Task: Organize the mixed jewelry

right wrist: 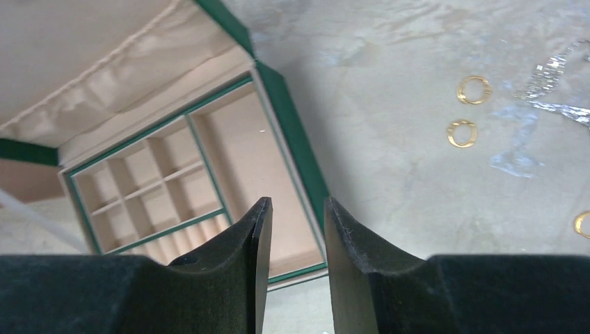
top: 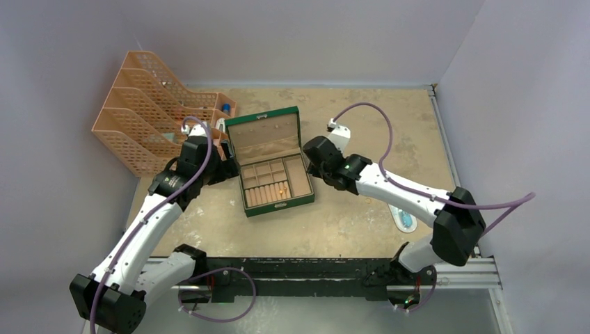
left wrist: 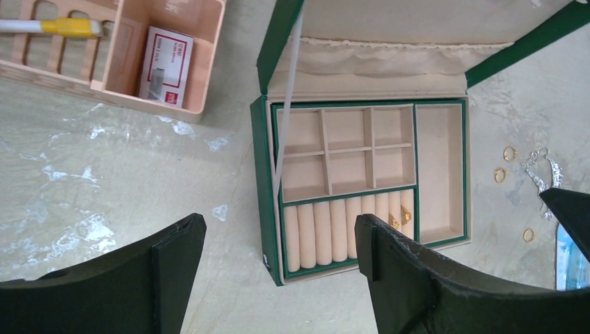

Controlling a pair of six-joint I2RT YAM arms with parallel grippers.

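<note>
The open green box (top: 306,198) with tan compartments stands mid-table. Two gold rings (left wrist: 400,219) sit in its ring rolls, seen as a gold speck from above (top: 282,186). Three loose gold rings (left wrist: 510,153) (left wrist: 499,175) (left wrist: 529,235) and a silvery chain tangle (left wrist: 541,170) lie on the table right of the box. The right wrist view shows the rings (right wrist: 474,90) (right wrist: 463,133) and chain (right wrist: 556,76) too. My left gripper (top: 224,167) (left wrist: 278,226) is wide open and empty, left of the box. My right gripper (top: 319,175) (right wrist: 298,205) hovers over the box's right edge, jaws narrowly apart, empty.
A peach mesh file organizer (top: 149,118) stands at the back left; it holds a staple box (left wrist: 165,57) and a yellow pen (left wrist: 66,26). A light-blue oval packet (top: 403,219) lies under the right arm. Walls close in the back and both sides.
</note>
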